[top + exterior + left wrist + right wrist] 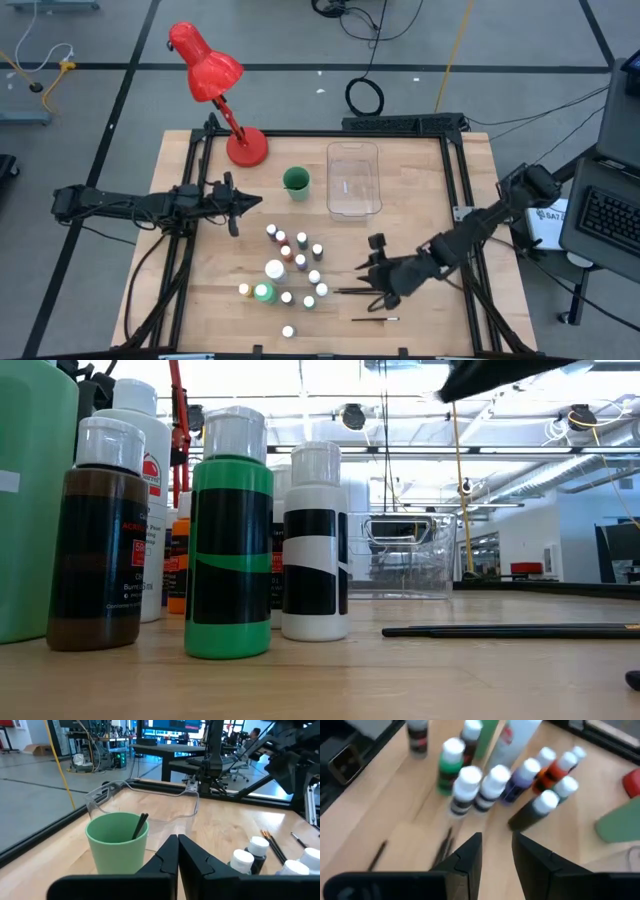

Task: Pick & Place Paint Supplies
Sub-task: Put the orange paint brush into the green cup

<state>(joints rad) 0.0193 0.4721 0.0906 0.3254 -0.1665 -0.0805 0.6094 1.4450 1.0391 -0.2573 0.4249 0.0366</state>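
Your table (pixel 200 300) carries a red lamp (pixel 205 70) at the far-left corner, with the clear tray (pixel 353 180) far centre. The green cup (pixel 296 181) stands just left of the tray, a dark brush (pixel 139 825) leaning inside it. Your paint bottles (pixel 290 265) cluster mid-table: a green-labelled bottle (pixel 229 540) beside a black-and-white one (pixel 314 550). More brushes (pixel 350 291) lie right of the cluster, one (pixel 375 319) alone nearer the front edge. Your left gripper (pixel 177 845) sits clenched and empty, near the cup. Your right gripper (pixel 496 845) hangs over the brushes, fingers parted, grasping nothing.
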